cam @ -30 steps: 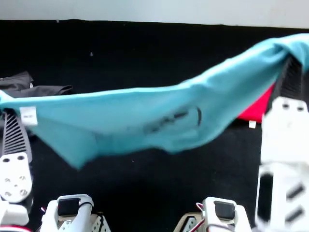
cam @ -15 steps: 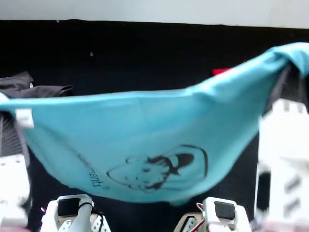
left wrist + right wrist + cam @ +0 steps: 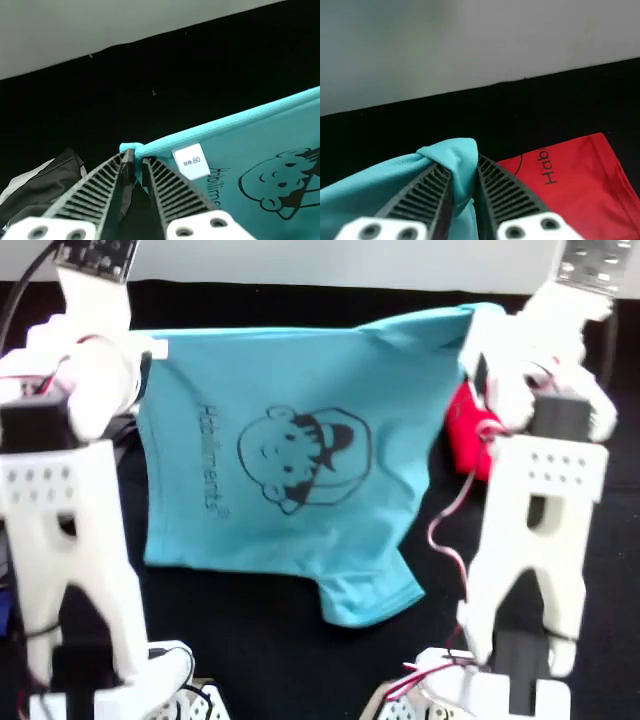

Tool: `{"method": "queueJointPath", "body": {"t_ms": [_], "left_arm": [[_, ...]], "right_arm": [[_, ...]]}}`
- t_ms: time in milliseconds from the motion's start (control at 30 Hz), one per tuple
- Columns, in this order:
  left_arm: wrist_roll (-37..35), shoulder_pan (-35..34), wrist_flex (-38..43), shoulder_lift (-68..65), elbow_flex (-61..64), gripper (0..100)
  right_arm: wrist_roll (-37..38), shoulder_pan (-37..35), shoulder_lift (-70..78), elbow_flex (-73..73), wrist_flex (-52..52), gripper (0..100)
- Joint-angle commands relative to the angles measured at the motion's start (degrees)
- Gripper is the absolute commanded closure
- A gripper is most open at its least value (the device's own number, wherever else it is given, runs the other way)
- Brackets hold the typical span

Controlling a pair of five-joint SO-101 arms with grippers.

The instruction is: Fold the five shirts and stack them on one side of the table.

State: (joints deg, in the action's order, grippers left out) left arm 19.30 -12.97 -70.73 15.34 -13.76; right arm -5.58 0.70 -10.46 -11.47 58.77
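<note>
A teal shirt point(image 3: 290, 470) with a dark cartoon print hangs stretched between both raised arms above the black table point(image 3: 300, 640). My left gripper point(image 3: 135, 161) is shut on one top corner of the teal shirt point(image 3: 240, 150), beside its white size tag point(image 3: 190, 161). My right gripper point(image 3: 464, 172) is shut on the other corner of the teal shirt point(image 3: 395, 180). A red shirt point(image 3: 570, 190) lies flat on the table beyond the right gripper and appears as the red shirt point(image 3: 470, 430) behind the right arm. One sleeve point(image 3: 370, 590) droops lowest.
A dark grey garment point(image 3: 35, 185) lies bunched on the table near the left gripper. The left arm point(image 3: 70, 470) and the right arm point(image 3: 540, 490) stand tall at either side. A pale wall point(image 3: 100, 20) borders the table's far edge.
Both arms have come down and swung toward the far edge, carrying the teal shirt. It went from a sagging band to a hanging sheet with the print facing the camera.
</note>
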Motion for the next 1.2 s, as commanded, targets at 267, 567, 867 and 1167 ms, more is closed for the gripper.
{"method": "queueJointPath", "body": {"t_ms": [267,567,867,1167], "left_arm": [[5.45,-0.31,-2.81,-3.82,-17.1,99],[5.54,-0.48,-7.74,-3.91,-14.64,99],[5.54,-0.48,-10.2,-7.6,3.56,99],[5.54,-0.48,-5.8,-8.4,16.84,99]], "right_arm": [[-0.7,-4.26,9.63,-21.14,3.56,99.4],[-0.7,-5.76,13.93,-22.81,12.44,99.4],[-0.88,-9.45,18.42,-7.96,18.95,99.3],[-11.25,-13.76,18.33,15.16,13.14,99.3]]}}
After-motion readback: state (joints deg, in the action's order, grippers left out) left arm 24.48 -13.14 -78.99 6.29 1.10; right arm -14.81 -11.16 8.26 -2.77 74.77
